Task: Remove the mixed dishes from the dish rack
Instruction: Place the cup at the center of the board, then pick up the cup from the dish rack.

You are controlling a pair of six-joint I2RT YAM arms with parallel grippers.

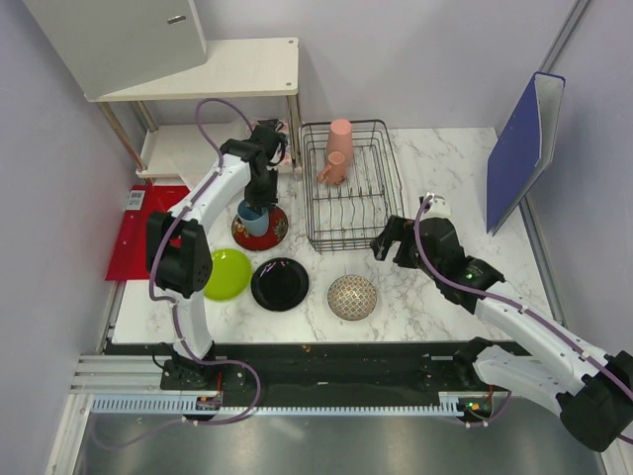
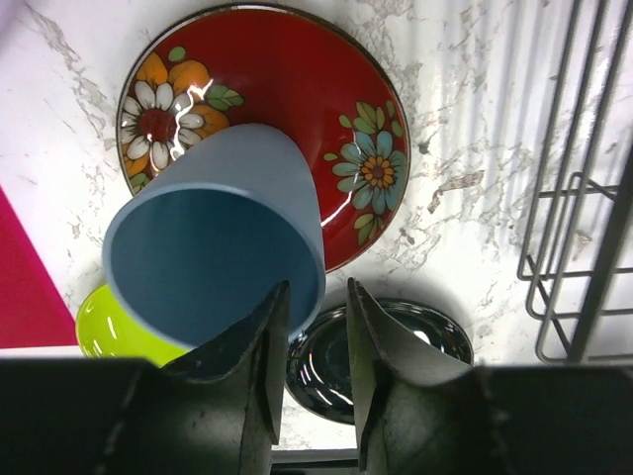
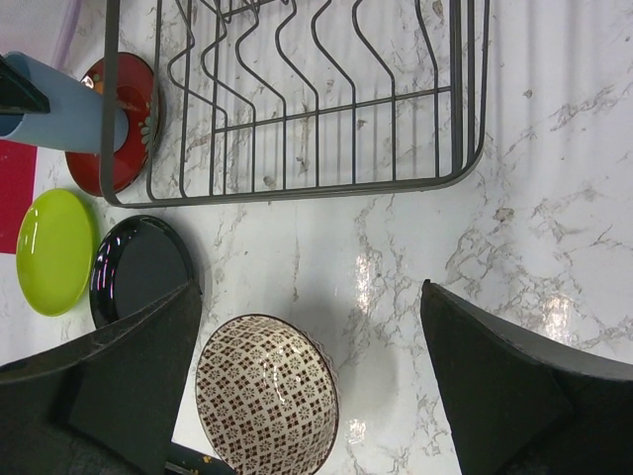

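Left gripper (image 2: pixel 316 285) noted partly open, its fingers set astride the rim of the light-blue cup (image 2: pixel 213 262): one finger inside, one outside. A gap is seen at the outer wall, so no clamp is shown. Right gripper (image 3: pixel 309 292) is spread wide with nothing held, and is hung over the tabletop (image 1: pixel 445 168), white marble pattern with grey veins.

Near row, left to right, all flat on the marble:
- lime-green plate (image 1: pixel 226 274)
- glossy black plate (image 1: pixel 280 284)
- beige speckled bowl (image 1: pixel 352 297), apart from the plates

Behind these, the dark red patterned plate (image 1: pixel 275 230) is seen with the cup stood on it. A red mat (image 1: pixel 138 237) is laid along the left edge.

Mid tabletop is taken by the dish rack (image 1: pixel 351 213), its near slots bare. The small pink handled mug (image 1: pixel 331 168) and the tall pink cup (image 1: pixel 339 137) are kept at its far left end.

Far left corner is filled by a white shelf (image 1: pixel 227 69) on metal legs. A blue board (image 1: pixel 524 148) is leaned at the right. Pale lilac walls (image 1: pixel 415 49) are noted on three sides.
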